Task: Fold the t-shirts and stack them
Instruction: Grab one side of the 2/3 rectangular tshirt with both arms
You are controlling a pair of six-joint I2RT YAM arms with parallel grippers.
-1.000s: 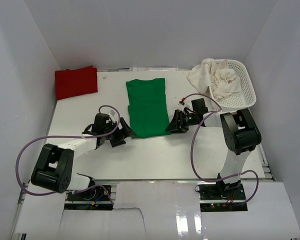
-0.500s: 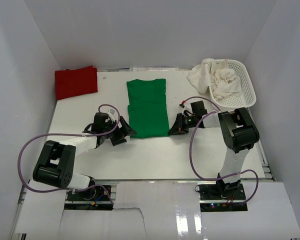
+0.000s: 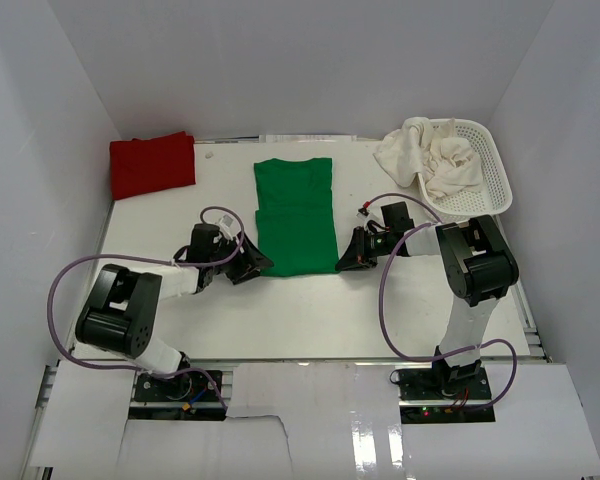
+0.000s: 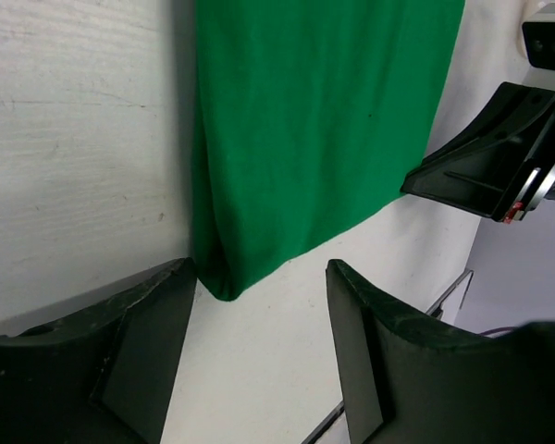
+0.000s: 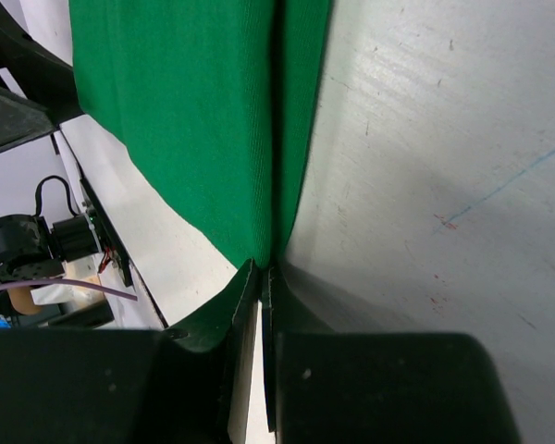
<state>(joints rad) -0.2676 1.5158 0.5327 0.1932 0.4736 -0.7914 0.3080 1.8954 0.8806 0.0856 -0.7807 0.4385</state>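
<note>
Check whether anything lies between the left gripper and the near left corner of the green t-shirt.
Nothing visible does. The left gripper stands open, facing the corner of the green t-shirt directly, with only bare table around it. The right gripper is shut on the opposite near corner.

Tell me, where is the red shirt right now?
In the top view, the red t-shirt lies folded in the far left corner of the table, left of the green t-shirt and across from the white basket.
</note>
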